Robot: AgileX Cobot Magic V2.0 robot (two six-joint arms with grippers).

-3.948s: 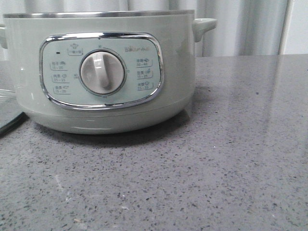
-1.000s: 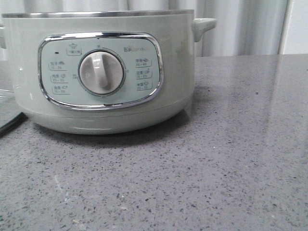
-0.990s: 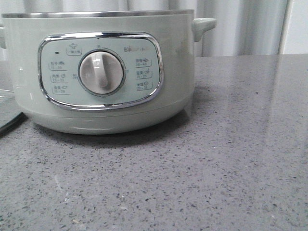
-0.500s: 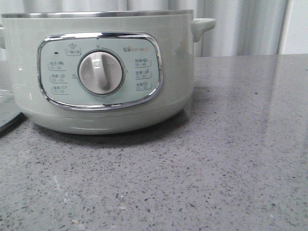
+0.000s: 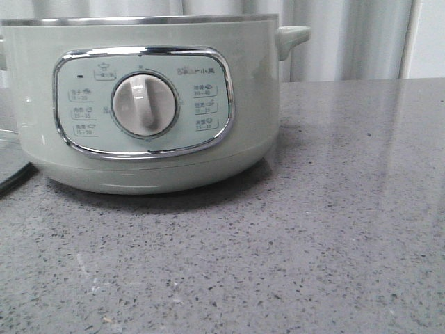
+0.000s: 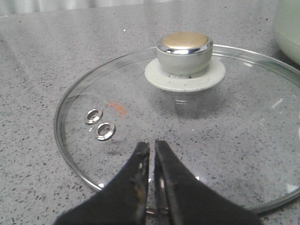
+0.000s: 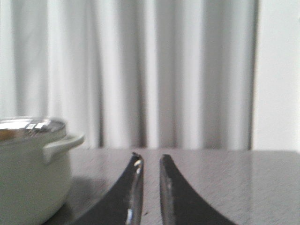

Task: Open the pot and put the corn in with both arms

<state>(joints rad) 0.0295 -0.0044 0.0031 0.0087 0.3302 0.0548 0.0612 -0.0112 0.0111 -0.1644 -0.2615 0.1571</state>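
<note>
The pale green pot (image 5: 250, 104) stands on the grey table with no lid on its steel rim. It also shows in the right wrist view (image 7: 23, 173) and at the edge of the left wrist view (image 6: 288, 23). Its glass lid (image 6: 187, 122) with a gold-topped knob (image 6: 184, 54) lies flat on the table beside the pot. My left gripper (image 6: 152, 144) hovers over the lid's near rim, jaws nearly together and empty. My right gripper (image 7: 151, 159) is to the right of the pot, jaws a narrow gap apart and empty. The corn is out of view.
The lid's dark edge lies on the table left of the pot. White curtains (image 7: 164, 70) hang behind the table. Speckled grey tabletop (image 5: 334, 229) spreads in front of and right of the pot.
In the front view the pot has drifted slightly to the left, and less of the lid's edge shows at the left border. No gripper shows in the earlier frames.
</note>
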